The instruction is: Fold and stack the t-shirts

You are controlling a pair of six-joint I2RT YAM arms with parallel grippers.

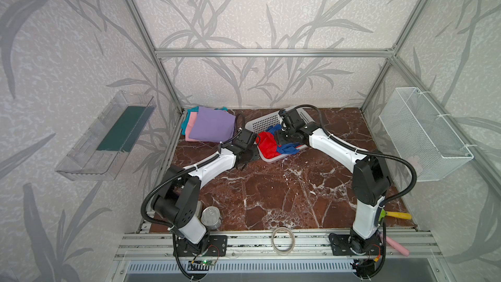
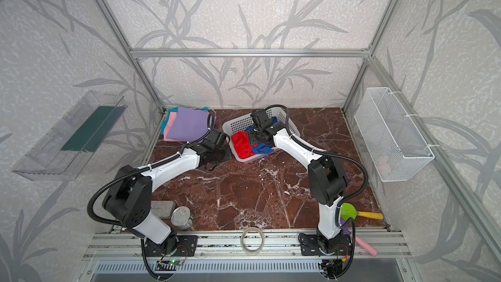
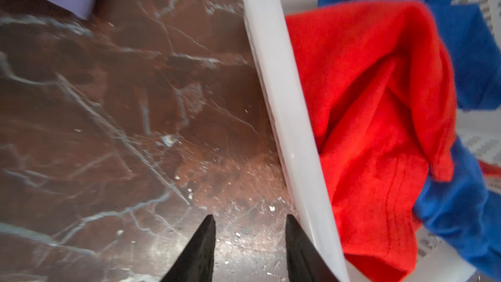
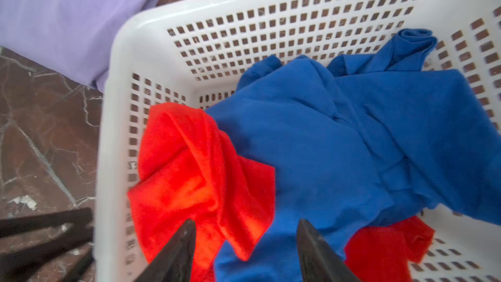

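1. The white perforated basket [image 1: 264, 123] sits on the brown marble table [image 1: 271, 191], just above the middle of both top views.
2. The red t-shirt [image 4: 189, 180] and the royal blue t-shirt [image 4: 339, 131] lie crumpled inside it, tangled and touching.
3. The right pincer [image 4: 245, 222] hangs over both shirts, jaws apart, nothing clamped.
4. The left pincer [image 3: 250, 219] is likewise spread and empty, above bare table just beside the basket's rim.
5. Left of the basket, at the table's far left corner, the folded lavender t-shirt [image 1: 212, 126] tops the pink t-shirt [image 1: 192, 124] and teal t-shirt [image 1: 185, 125].

white perforated basket [image 1: 264, 123] — back centre | tin can [image 1: 211, 217] — front left | tape ring [image 1: 273, 240] front centre
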